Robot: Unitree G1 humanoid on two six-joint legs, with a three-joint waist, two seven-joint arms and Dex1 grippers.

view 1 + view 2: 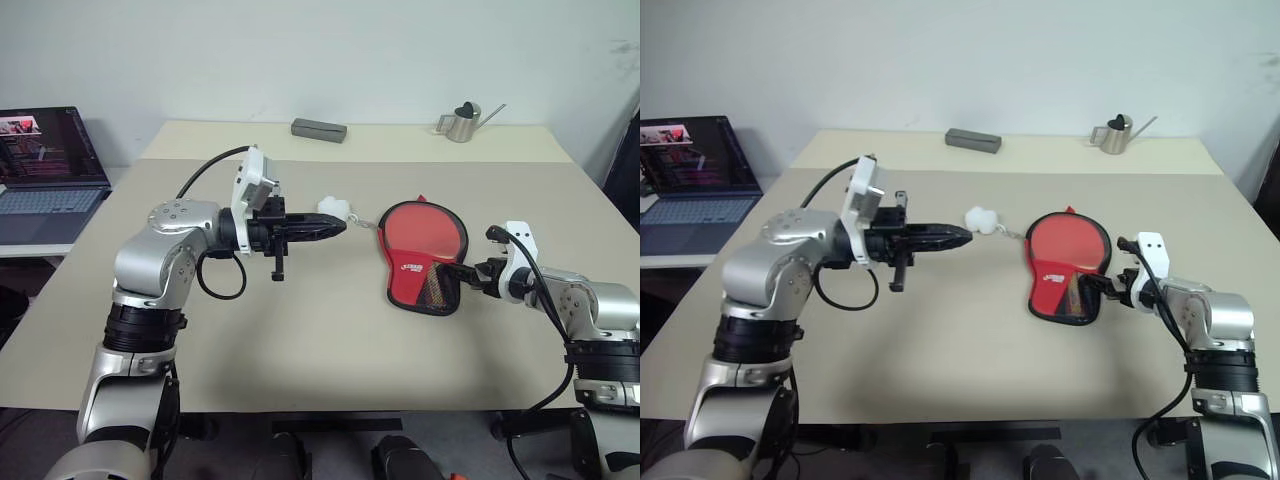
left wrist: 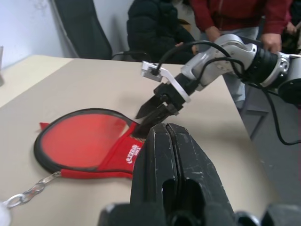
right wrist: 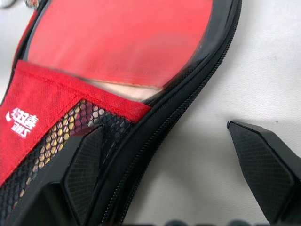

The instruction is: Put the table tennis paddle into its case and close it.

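Note:
The red case lies closed on the table right of centre, its black zip edge zipped. Inside it the table tennis paddle shows its red blade; a sliver of pale wood shows at the flap, and the handle is hidden under the red fabric and mesh pocket. My right gripper is open at the case's narrow end, one finger over the mesh and the other finger on the bare table, so the zip edge runs between them. My left gripper is shut and empty, hovering level and pointing toward the case.
A white fluffy ball on a small chain lies by the case's round end, just past my left fingertips. A grey block and a metal watering can stand at the far edge. A laptop sits at left. People stand beyond the table.

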